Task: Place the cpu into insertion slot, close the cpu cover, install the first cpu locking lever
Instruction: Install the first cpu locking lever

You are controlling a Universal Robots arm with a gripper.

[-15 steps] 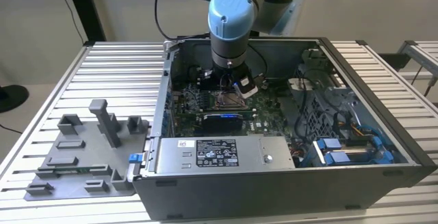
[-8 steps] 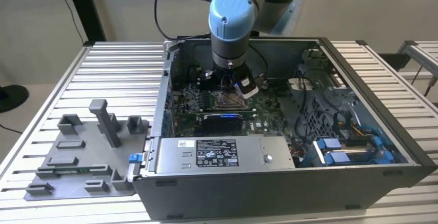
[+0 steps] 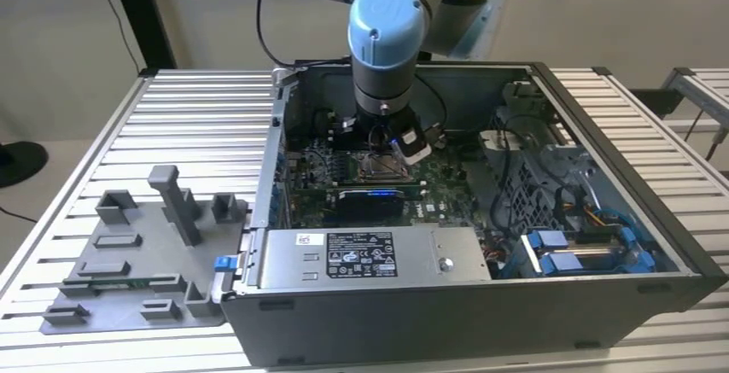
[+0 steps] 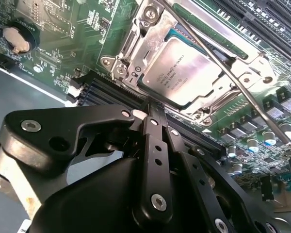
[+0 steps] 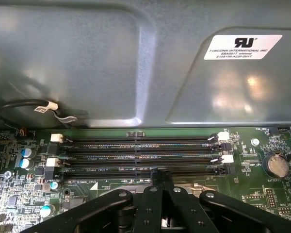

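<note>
Open grey desktop computer case (image 3: 638, 245) standing on a slatted metal table (image 3: 183, 125), with the blue-and-grey robot arm (image 3: 387, 40) reaching down into it; in the second wrist view the black two-fingered gripper (image 4: 153, 109) has its fingers drawn together with nothing between them, the tips resting just beside the near edge of the socket; the cpu (image 4: 184, 73), a thin square chip with a silvery face, already lies flat in the insertion slot (image 4: 157, 94), a square socket with a silvery rim on the green circuit board (image 4: 63, 43); the cpu cover (image 4: 153, 41), a thin silvery hinged metal frame, appears lowered around the chip, though full closure cannot be confirmed; a slender steel locking lever (image 4: 233, 82) runs diagonally across the socket's far side. Handling, as judged: the chip is light, rigid and fragile, best taken by its edges; the cover is stiff sheet metal, pressed at its free edge; the lever is springy, to be pushed near its end.
</note>
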